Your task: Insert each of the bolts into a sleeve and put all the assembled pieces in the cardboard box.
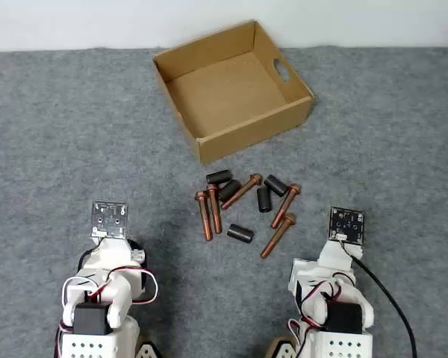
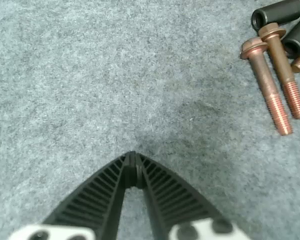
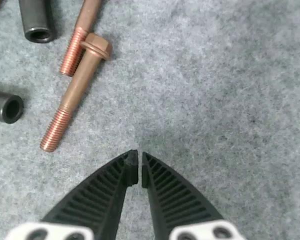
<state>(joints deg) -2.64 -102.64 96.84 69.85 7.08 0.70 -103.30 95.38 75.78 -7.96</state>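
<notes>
While the left gripper [image 2: 135,159] is pressed shut on nothing, five copper-coloured flanged bolts [image 1: 214,209] and five short black sleeves [image 1: 240,233] are seen scattered loose just on the arms' side of the open cardboard box [image 1: 254,133]. The right gripper [image 3: 139,160] is likewise closed and empty. Everything is laid on grey felt matting [image 1: 60,134], bounded beyond the box by a white wall [image 1: 60,22].

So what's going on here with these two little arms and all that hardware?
Nothing is being handled right now. The left gripper and right gripper are both shut, holding nothing, low over the grey fuzzy table surface. Between them and the open brown cardboard box lie five copper-coloured bolts and five short black tube-shaped sleeves, loose in a cluster. No bolt is in a sleeve yet, and none is in the box.
</notes>
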